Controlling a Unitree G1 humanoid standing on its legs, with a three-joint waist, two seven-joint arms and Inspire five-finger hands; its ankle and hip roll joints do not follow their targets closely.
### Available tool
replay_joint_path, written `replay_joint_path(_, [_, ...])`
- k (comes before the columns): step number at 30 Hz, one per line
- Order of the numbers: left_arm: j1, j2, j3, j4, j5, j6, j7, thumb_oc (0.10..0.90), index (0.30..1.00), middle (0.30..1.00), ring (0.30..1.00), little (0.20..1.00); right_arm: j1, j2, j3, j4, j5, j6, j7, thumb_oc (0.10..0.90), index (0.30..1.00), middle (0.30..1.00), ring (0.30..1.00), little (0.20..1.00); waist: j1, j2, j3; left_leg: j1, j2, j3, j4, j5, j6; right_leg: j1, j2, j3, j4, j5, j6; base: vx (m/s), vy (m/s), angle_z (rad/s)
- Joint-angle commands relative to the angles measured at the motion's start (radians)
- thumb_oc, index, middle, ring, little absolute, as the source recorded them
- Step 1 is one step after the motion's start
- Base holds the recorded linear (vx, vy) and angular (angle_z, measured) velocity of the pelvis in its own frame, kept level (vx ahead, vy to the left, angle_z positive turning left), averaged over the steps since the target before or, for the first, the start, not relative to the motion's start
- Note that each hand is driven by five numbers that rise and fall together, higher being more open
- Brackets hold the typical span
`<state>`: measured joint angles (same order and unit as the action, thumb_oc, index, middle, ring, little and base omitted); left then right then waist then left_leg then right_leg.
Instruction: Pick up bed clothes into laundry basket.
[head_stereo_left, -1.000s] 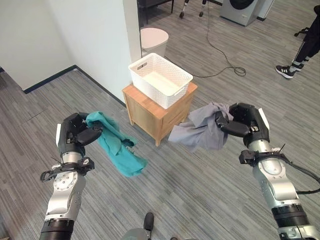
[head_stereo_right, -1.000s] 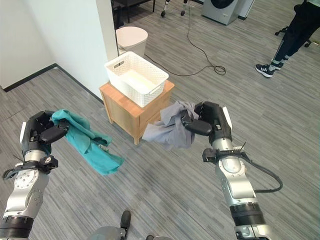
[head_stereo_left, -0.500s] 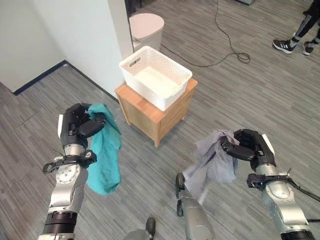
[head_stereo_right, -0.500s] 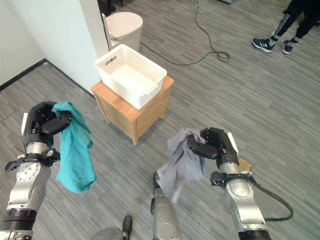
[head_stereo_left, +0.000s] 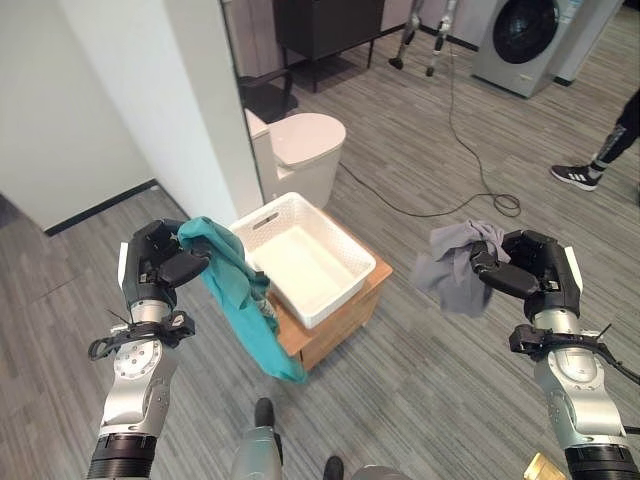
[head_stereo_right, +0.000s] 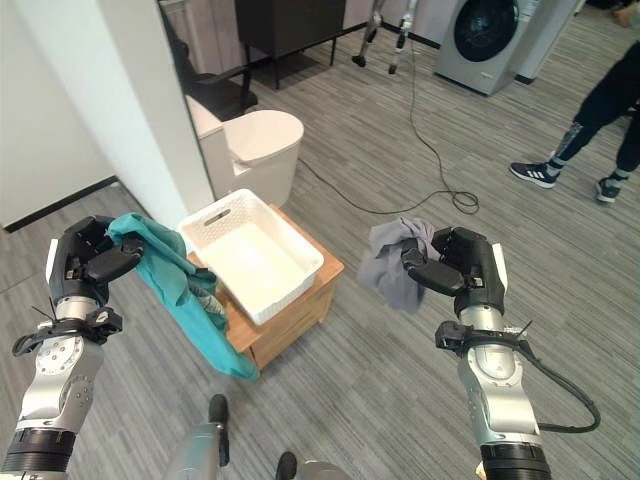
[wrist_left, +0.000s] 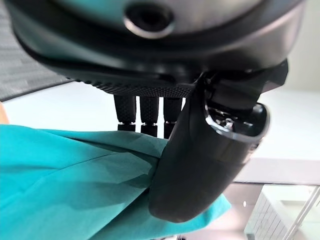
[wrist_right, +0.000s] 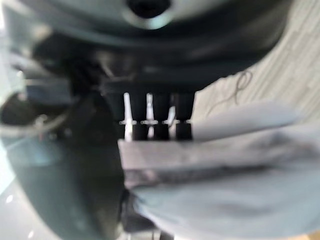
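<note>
Raised since before, left hand (head_stereo_left: 160, 268) grips teal cloth (head_stereo_left: 243, 300), right hand (head_stereo_left: 528, 272) grips grey cloth (head_stereo_left: 452, 264), flanking basket (head_stereo_left: 303, 257).

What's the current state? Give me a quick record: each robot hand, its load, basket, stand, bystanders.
left robot hand: shut on teal cloth, which hangs down beside the basket's left edge
right robot hand: shut on grey cloth, held to the right of the basket, apart from it
laundry basket: white, nothing inside it
stand: wooden cabinet under the basket
bystander: person's leg and shoe at far right
</note>
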<state>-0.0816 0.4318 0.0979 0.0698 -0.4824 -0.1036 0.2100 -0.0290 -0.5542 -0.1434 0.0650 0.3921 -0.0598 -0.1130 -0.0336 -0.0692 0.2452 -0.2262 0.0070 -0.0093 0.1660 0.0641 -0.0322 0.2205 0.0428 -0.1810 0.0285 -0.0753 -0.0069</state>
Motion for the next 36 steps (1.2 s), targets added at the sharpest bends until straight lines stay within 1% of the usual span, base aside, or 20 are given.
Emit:
replay_joint_path(1, [-0.102, 0.064, 0.055, -0.104, 0.004, -0.132, 0.006, 0.4, 0.3, 0.3, 0.3, 0.3, -0.078, -0.093, -0.063, -0.076, -0.008, -0.122, -0.001, 0.4, 0.3, 0.3, 0.3, 0.3, -0.003, 0.013, -0.105, 0.205, 0.1, -0.05, -0.073, -0.055, -0.088, -0.093, -0.117, 0.075, -0.038, -0.017, 0.09, 0.12, 0.049, -0.58])
replay_joint_path(2, [-0.1, 0.064, 0.055, -0.105, 0.004, -0.131, 0.006, 0.4, 0.3, 0.3, 0.3, 0.3, -0.077, -0.093, -0.063, -0.076, -0.008, -0.122, -0.001, 0.4, 0.3, 0.3, 0.3, 0.3, 0.001, 0.012, -0.104, 0.214, 0.1, -0.046, -0.084, -0.051, -0.088, -0.089, -0.117, 0.078, -0.041, -0.015, 0.091, 0.13, 0.085, -0.48])
replay_joint_path(3, [-0.105, 0.083, 0.08, -0.118, 0.017, -0.136, 0.023, 0.4, 0.3, 0.3, 0.3, 0.3, -0.068, -0.086, -0.076, -0.067, -0.012, -0.124, -0.005, 0.4, 0.3, 0.3, 0.3, 0.3, 0.002, 0.007, -0.126, 0.239, 0.094, -0.036, -0.132, -0.046, -0.076, -0.1, -0.124, 0.087, -0.045, -0.001, 0.101, 0.07, 0.06, -0.41])
replay_joint_path(4, [-0.105, 0.083, 0.08, -0.118, 0.017, -0.136, 0.023, 0.4, 0.3, 0.3, 0.3, 0.3, -0.068, -0.086, -0.076, -0.067, -0.012, -0.124, -0.005, 0.4, 0.3, 0.3, 0.3, 0.3, 0.003, 0.007, -0.126, 0.24, 0.094, -0.035, -0.133, -0.046, -0.076, -0.1, -0.124, 0.088, -0.045, -0.001, 0.101, 0.12, 0.121, -0.31])
replay_joint_path(6, [-0.122, 0.119, 0.148, -0.177, 0.06, -0.157, 0.079, 0.4, 0.3, 0.3, 0.3, 0.3, -0.051, -0.065, -0.084, -0.069, -0.013, -0.124, -0.008, 0.4, 0.3, 0.3, 0.3, 0.3, 0.004, 0.003, -0.141, 0.262, 0.089, -0.016, -0.177, -0.045, -0.062, -0.111, -0.132, 0.098, -0.042, 0.002, 0.109, 0.07, 0.096, -0.19])
replay_joint_path(7, [-0.121, 0.118, 0.149, -0.179, 0.061, -0.155, 0.08, 0.4, 0.3, 0.3, 0.3, 0.3, -0.052, -0.065, -0.084, -0.07, -0.013, -0.124, -0.008, 0.4, 0.3, 0.3, 0.3, 0.3, 0.005, 0.002, -0.141, 0.265, 0.089, -0.014, -0.181, -0.043, -0.061, -0.112, -0.133, 0.1, -0.042, 0.001, 0.109, 0.04, 0.075, 0.11])
replay_joint_path(8, [-0.139, 0.138, 0.182, -0.204, 0.094, -0.169, 0.107, 0.4, 0.3, 0.3, 0.3, 0.3, -0.044, -0.059, -0.086, -0.07, -0.016, -0.12, -0.003, 0.4, 0.3, 0.3, 0.3, 0.3, 0.004, -0.002, -0.147, 0.275, 0.084, -0.008, -0.197, -0.044, -0.058, -0.115, -0.138, 0.103, -0.045, 0.002, 0.114, 0.02, 0.041, 0.21])
replay_joint_path(15, [-0.151, 0.183, 0.226, -0.282, 0.188, -0.182, 0.137, 0.4, 0.3, 0.3, 0.3, 0.3, -0.038, -0.066, -0.101, -0.06, -0.027, -0.119, -0.002, 0.4, 0.3, 0.3, 0.3, 0.3, 0.011, -0.01, -0.159, 0.286, 0.063, -0.01, -0.206, -0.058, -0.046, -0.108, -0.159, 0.112, -0.058, 0.005, 0.131, 0.04, 0.052, 0.09])
replay_joint_path(19, [-0.137, 0.194, 0.243, -0.315, 0.214, -0.186, 0.146, 0.4, 0.3, 0.3, 0.3, 0.3, -0.058, -0.1, -0.105, -0.055, -0.04, -0.118, 0.0, 0.4, 0.3, 0.3, 0.3, 0.3, 0.018, -0.014, -0.162, 0.289, 0.051, -0.015, -0.204, -0.071, -0.038, -0.101, -0.171, 0.117, -0.062, 0.006, 0.137, 0.03, 0.041, 0.08])
replay_joint_path(22, [-0.12, 0.209, 0.263, -0.332, 0.224, -0.194, 0.16, 0.4, 0.3, 0.3, 0.3, 0.3, -0.12, -0.204, -0.102, -0.016, -0.047, -0.116, -0.004, 0.4, 0.3, 0.3, 0.3, 0.3, 0.033, -0.023, -0.162, 0.286, 0.042, -0.019, -0.202, -0.078, -0.033, -0.104, -0.18, 0.117, -0.059, 0.009, 0.145, 0.01, 0.02, 0.04])
replay_joint_path(23, [-0.121, 0.207, 0.264, -0.332, 0.224, -0.194, 0.16, 0.4, 0.3, 0.3, 0.3, 0.3, -0.124, -0.207, -0.1, -0.012, -0.045, -0.117, -0.004, 0.4, 0.3, 0.3, 0.3, 0.3, 0.032, -0.022, -0.162, 0.286, 0.042, -0.019, -0.202, -0.078, -0.033, -0.105, -0.181, 0.117, -0.058, 0.009, 0.145, 0.0, 0.023, 0.04])
replay_joint_path(24, [-0.112, 0.217, 0.265, -0.338, 0.226, -0.197, 0.161, 0.4, 0.3, 0.3, 0.3, 0.3, -0.156, -0.268, -0.088, 0.016, -0.046, -0.114, -0.001, 0.4, 0.3, 0.3, 0.3, 0.3, 0.039, -0.028, -0.16, 0.282, 0.039, -0.02, -0.202, -0.078, -0.031, -0.109, -0.185, 0.117, -0.053, 0.01, 0.149, -0.01, 0.016, 0.04])
replay_joint_path(25, [-0.112, 0.216, 0.266, -0.338, 0.226, -0.197, 0.161, 0.4, 0.3, 0.3, 0.3, 0.3, -0.159, -0.271, -0.086, 0.019, -0.045, -0.115, -0.001, 0.4, 0.3, 0.3, 0.3, 0.3, 0.039, -0.027, -0.16, 0.282, 0.039, -0.02, -0.203, -0.078, -0.031, -0.11, -0.185, 0.118, -0.053, 0.01, 0.15, 0.0, 0.0, 0.0])
replay_joint_path(27, [-0.112, 0.234, 0.26, -0.34, 0.219, -0.201, 0.155, 0.4, 0.3, 0.3, 0.3, 0.3, -0.204, -0.36, -0.07, 0.063, -0.046, -0.107, 0.01, 0.4, 0.3, 0.3, 0.3, 0.3, 0.051, -0.036, -0.161, 0.277, 0.035, -0.022, -0.205, -0.077, -0.031, -0.113, -0.189, 0.114, -0.051, 0.012, 0.155, 0.0, 0.0, 0.0])
replay_joint_path(28, [-0.114, 0.256, 0.256, -0.34, 0.211, -0.203, 0.153, 0.4, 0.3, 0.3, 0.3, 0.3, -0.251, -0.438, -0.05, 0.102, -0.049, -0.1, 0.008, 0.4, 0.3, 0.3, 0.3, 0.3, 0.058, -0.04, -0.159, 0.271, 0.032, -0.024, -0.207, -0.075, -0.031, -0.12, -0.193, 0.11, -0.05, 0.014, 0.159, 0.0, 0.0, 0.0])
replay_joint_path(29, [-0.115, 0.255, 0.258, -0.339, 0.21, -0.203, 0.153, 0.4, 0.3, 0.3, 0.3, 0.3, -0.258, -0.441, -0.045, 0.106, -0.048, -0.101, 0.008, 0.4, 0.3, 0.3, 0.3, 0.3, 0.056, -0.039, -0.159, 0.271, 0.032, -0.024, -0.207, -0.075, -0.031, -0.121, -0.193, 0.11, -0.049, 0.014, 0.159, -0.01, 0.014, 0.05])
replay_joint_path(33, [-0.096, 0.277, 0.257, -0.351, 0.198, -0.215, 0.153, 0.4, 0.3, 0.3, 0.3, 0.3, -0.406, -0.578, 0.007, 0.212, 0.014, -0.12, -0.019, 0.4, 0.3, 0.3, 0.3, 0.3, 0.072, -0.051, -0.152, 0.259, 0.027, -0.031, -0.217, -0.065, -0.033, -0.13, -0.197, 0.1, -0.045, 0.017, 0.165, -0.01, 0.006, 0.02])
replay_joint_path(34, [-0.08, 0.283, 0.264, -0.352, 0.191, -0.219, 0.152, 0.4, 0.3, 0.3, 0.3, 0.3, -0.452, -0.623, 0.03, 0.239, 0.029, -0.121, -0.021, 0.4, 0.3, 0.3, 0.3, 0.3, 0.078, -0.058, -0.152, 0.255, 0.027, -0.032, -0.219, -0.063, -0.035, -0.132, -0.198, 0.097, -0.045, 0.018, 0.166, 0.0, -0.004, 0.04])
replay_joint_path(35, [-0.048, 0.29, 0.278, -0.352, 0.182, -0.219, 0.15, 0.4, 0.3, 0.3, 0.3, 0.3, -0.527, -0.711, 0.074, 0.268, 0.048, -0.12, -0.009, 0.4, 0.3, 0.3, 0.3, 0.3, 0.09, -0.072, -0.15, 0.248, 0.027, -0.036, -0.22, -0.061, -0.037, -0.136, -0.199, 0.093, -0.046, 0.022, 0.167, 0.0, -0.004, 0.06])
replay_joint_path(36, [-0.027, 0.29, 0.289, -0.354, 0.176, -0.22, 0.146, 0.4, 0.3, 0.3, 0.3, 0.3, -0.566, -0.744, 0.105, 0.273, 0.048, -0.117, -0.005, 0.4, 0.3, 0.3, 0.3, 0.3, 0.093, -0.076, -0.148, 0.245, 0.027, -0.037, -0.219, -0.06, -0.038, -0.138, -0.199, 0.093, -0.046, 0.023, 0.166, 0.02, -0.003, 0.09])
